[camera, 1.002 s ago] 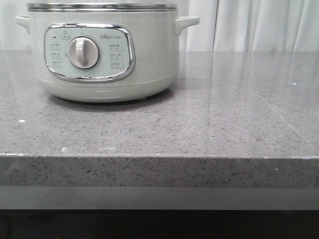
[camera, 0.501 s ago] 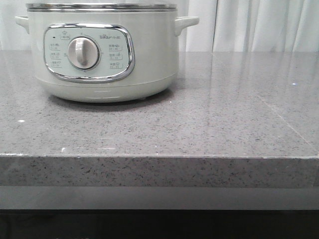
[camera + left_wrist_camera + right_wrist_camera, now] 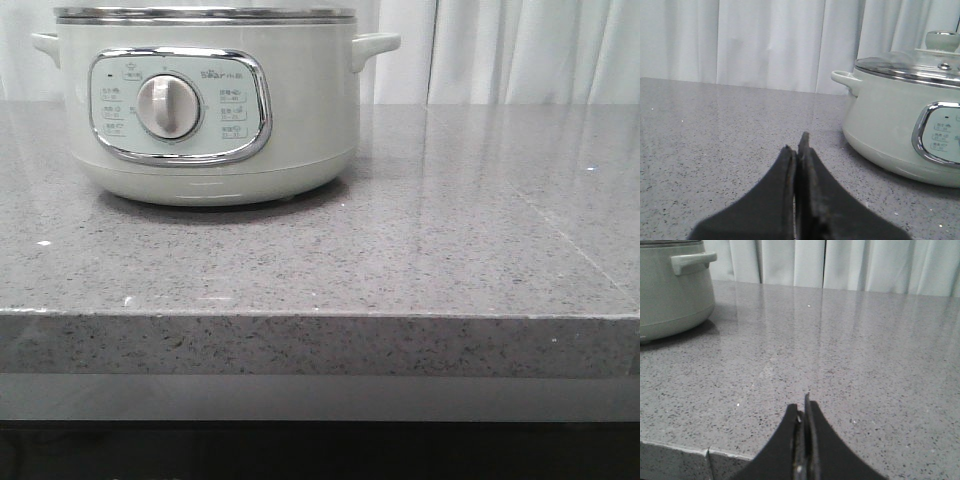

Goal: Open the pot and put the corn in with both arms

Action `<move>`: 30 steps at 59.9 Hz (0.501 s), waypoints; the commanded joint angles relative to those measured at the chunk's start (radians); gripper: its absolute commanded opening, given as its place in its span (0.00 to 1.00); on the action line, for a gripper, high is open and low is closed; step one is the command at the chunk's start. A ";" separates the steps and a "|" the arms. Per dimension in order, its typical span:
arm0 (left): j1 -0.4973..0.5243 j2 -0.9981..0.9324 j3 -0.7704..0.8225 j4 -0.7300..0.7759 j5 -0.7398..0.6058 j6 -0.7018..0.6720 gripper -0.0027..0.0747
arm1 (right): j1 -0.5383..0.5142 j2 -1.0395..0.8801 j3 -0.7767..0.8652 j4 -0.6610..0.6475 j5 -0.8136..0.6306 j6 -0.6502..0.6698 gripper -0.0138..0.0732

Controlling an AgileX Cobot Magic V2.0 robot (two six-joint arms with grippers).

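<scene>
Lidded pot (image 3: 205,100) (far-left) on counter (image 3: 450,230)

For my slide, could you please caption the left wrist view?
Shut left gripper low over the grey counter, facing the lidded pot.

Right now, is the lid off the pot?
No, in the left wrist view a glass lid with a knob on top sits on the pot.

Left end effector (image 3: 799,150) matte black, tapered fingers, right end effector (image 3: 804,412) alike
</scene>
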 commanded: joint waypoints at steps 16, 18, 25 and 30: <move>0.001 -0.015 0.012 -0.008 -0.081 0.001 0.01 | -0.001 -0.021 -0.012 0.005 -0.088 -0.007 0.02; 0.001 -0.015 0.012 -0.008 -0.081 0.001 0.01 | -0.001 -0.021 -0.012 0.005 -0.088 -0.007 0.02; 0.001 -0.015 0.012 -0.008 -0.081 0.001 0.01 | -0.001 -0.021 -0.011 -0.002 -0.096 -0.002 0.02; 0.001 -0.015 0.012 -0.008 -0.081 0.001 0.01 | -0.001 -0.021 -0.011 -0.034 -0.101 0.040 0.02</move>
